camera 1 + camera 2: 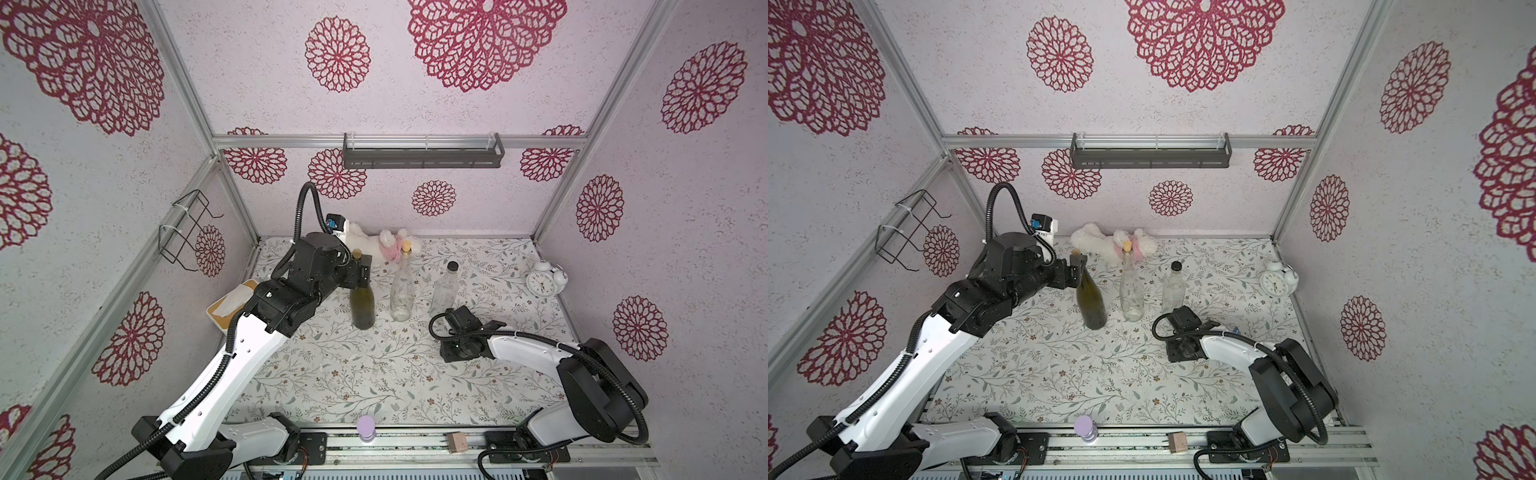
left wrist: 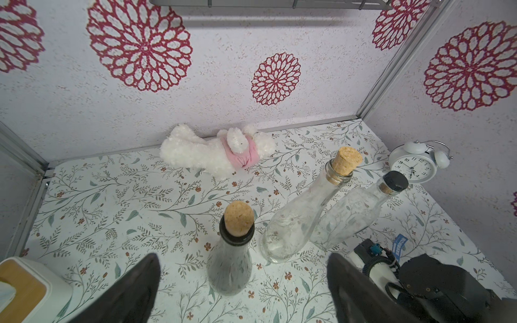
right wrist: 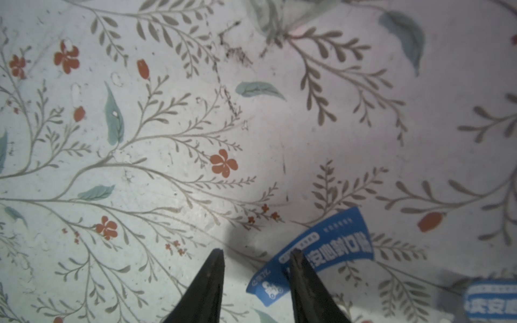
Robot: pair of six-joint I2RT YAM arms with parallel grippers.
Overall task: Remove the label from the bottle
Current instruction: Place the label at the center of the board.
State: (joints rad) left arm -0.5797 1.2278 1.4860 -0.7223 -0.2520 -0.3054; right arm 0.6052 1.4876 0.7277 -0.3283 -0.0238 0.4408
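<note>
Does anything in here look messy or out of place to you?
Yes. A blue label strip lies loose on the flowered tabletop by the right gripper, with a second blue scrap close by, like litter. A white plush toy lies flopped over at the back wall.

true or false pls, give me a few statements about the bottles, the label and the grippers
1. The dark bottle, the corked clear bottle and the black-capped bottle all stand upright. True.
2. The dark bottle has a black cap. False: a cork stops it.
3. A blue label lies on the table by the right gripper. True.
4. The left gripper is shut. False: its jaws stand wide, either side of the dark bottle.
</note>
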